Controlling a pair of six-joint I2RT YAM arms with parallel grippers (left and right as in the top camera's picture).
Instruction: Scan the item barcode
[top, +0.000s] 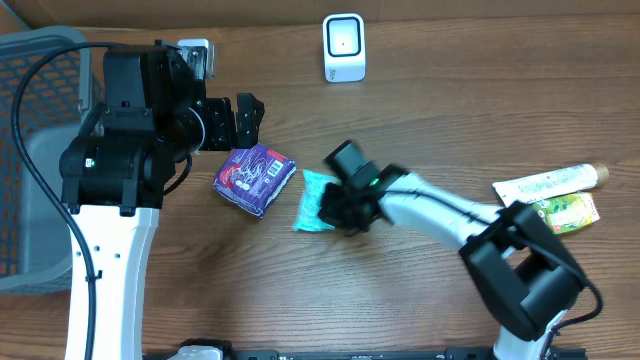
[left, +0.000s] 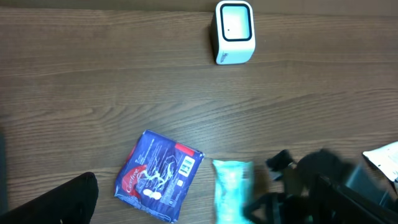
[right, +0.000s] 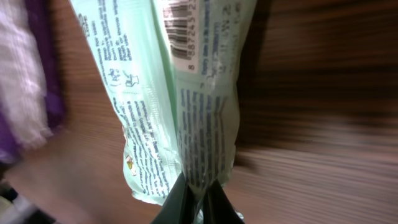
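A pale green-blue packet lies at the table's middle. My right gripper is shut on its near edge. In the right wrist view the packet fills the frame, pinched between the two dark fingertips, with a barcode printed near its far end. The left wrist view shows the same packet beside the right arm. The white barcode scanner stands at the back of the table, also seen as the scanner from the left wrist. My left gripper hangs open above the table left of centre, holding nothing.
A purple-blue packet lies just left of the green one. A tube and a green-yellow pack lie at the right. A grey basket stands at the left edge.
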